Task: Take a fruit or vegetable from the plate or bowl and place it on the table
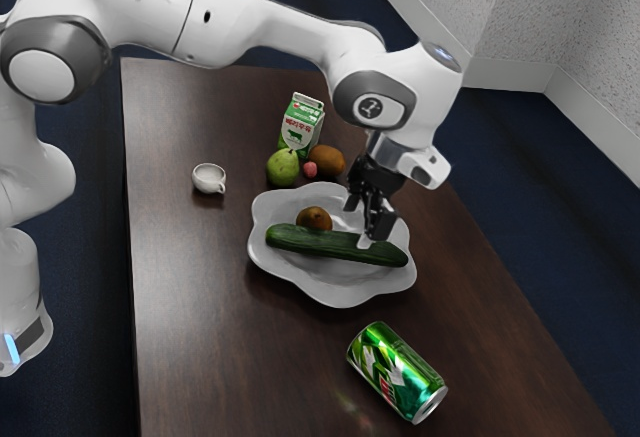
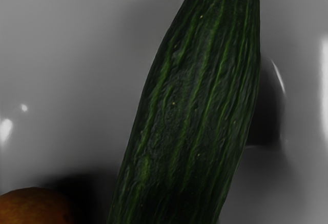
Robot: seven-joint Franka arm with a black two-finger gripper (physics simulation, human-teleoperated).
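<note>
CUCUMBER BELOW HAND: CHECK FINGER SPREAD AGAINST LONG AXIS

Exterior view: The hand [image 1: 359,225] is low over the plate [image 1: 290,282], pointing down, fingers apart. The cucumber [image 1: 325,245], the probable target, lies in the plate at the fingertips. Its long axis runs from the exterior view's left to its right, extending past the hand both ways. The finger spread appears to cross this axis, which would suit a grip on the sides. Contact cannot be confirmed. A round brown fruit [image 1: 314,218] lies in the plate beside the cucumber, toward the exterior view's left from the hand. The plate stands on the table [image 1: 190,307].

Wrist view: The cucumber passes directly beneath the hand, long axis slightly oblique. The brown fruit lies off to one side of it. Probable next step: center the fingers across the cucumber's width, then close. Caution: an off-center grip may roll it.
</note>
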